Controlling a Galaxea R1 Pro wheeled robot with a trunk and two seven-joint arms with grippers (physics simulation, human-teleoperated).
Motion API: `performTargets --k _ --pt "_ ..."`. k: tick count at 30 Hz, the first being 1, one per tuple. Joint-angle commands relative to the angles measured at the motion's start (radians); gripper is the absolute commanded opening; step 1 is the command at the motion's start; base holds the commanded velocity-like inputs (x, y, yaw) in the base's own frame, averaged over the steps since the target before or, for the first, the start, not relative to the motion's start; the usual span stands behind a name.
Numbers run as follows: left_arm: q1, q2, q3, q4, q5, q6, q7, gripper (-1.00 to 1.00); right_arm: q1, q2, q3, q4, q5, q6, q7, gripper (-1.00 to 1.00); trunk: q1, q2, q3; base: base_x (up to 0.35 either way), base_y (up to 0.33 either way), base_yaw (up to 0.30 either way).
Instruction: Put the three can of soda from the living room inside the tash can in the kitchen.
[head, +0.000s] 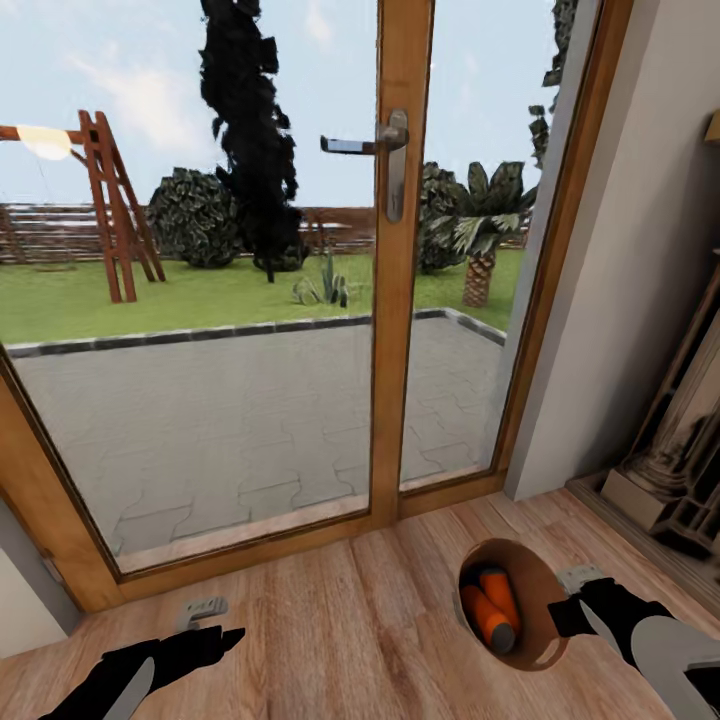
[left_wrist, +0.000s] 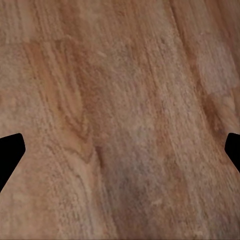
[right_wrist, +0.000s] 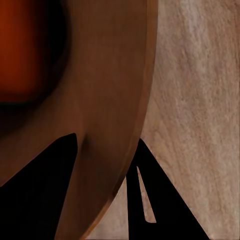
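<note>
The robot faces a wood-framed glass door (head: 402, 300) with a garden behind it, and the bin (head: 540, 640) hangs tilted from the right gripper above the plank floor (head: 350, 620) just in front of that door, towards the stone fireplace (head: 680, 440). Two orange soda cans (head: 492, 608) lie inside the bin, side by side; no blue can shows (it may lie deeper, or may yet be fetched).

The right gripper (head: 582, 600) sits at the bin's rim on the side away from the door's middle post. In the right wrist view its two dark fingers (right_wrist: 40, 190) straddle the bin's wall (right_wrist: 115, 100), one inside and one outside, so it seems to pinch the rim. The left gripper (head: 215, 625) hovers over bare floor well apart from the bin, its fingers (left_wrist: 10, 152) spread wide with nothing between them.

I judge the step in hand to be carrying the loaded bin. Next, the robot needs a firm hold on the rim while it turns from the door, keeping the bin from tipping further so the cans stay in.
</note>
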Motion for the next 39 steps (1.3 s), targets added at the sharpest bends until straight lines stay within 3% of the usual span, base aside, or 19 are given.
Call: performTargets --k 1,6,11,37,39 --pt "0.000 0.000 0.000 0.000 0.000 0.003 -0.001 1.00 -0.001 0.001 -0.021 -0.003 0.005 0.013 0.009 -1.00 0.004 -0.007 -0.003 0.000 0.000 0.000" --pt "0.000 0.001 -0.001 0.000 -0.001 0.011 -0.005 1.00 -0.001 0.002 -0.023 -0.015 0.005 0.183 0.030 -1.00 0.023 -0.042 -0.019 0.000 0.000 0.000" --pt "0.000 0.000 -0.001 0.000 -0.003 0.011 -0.004 1.00 -0.001 0.004 -0.023 -0.017 0.005 0.233 0.035 -1.00 0.042 -0.077 -0.034 0.000 0.000 0.000" --pt "0.000 0.000 -0.002 0.001 -0.006 0.009 -0.002 1.00 -0.001 0.004 -0.014 -0.019 0.010 0.239 0.036 -1.00 0.057 -0.089 -0.134 0.000 0.000 0.000" --pt "0.000 0.000 -0.002 0.000 -0.006 0.008 -0.002 1.00 -0.001 0.004 -0.013 -0.019 0.010 0.238 0.036 -1.00 0.057 -0.089 -0.134 0.000 0.000 0.000"
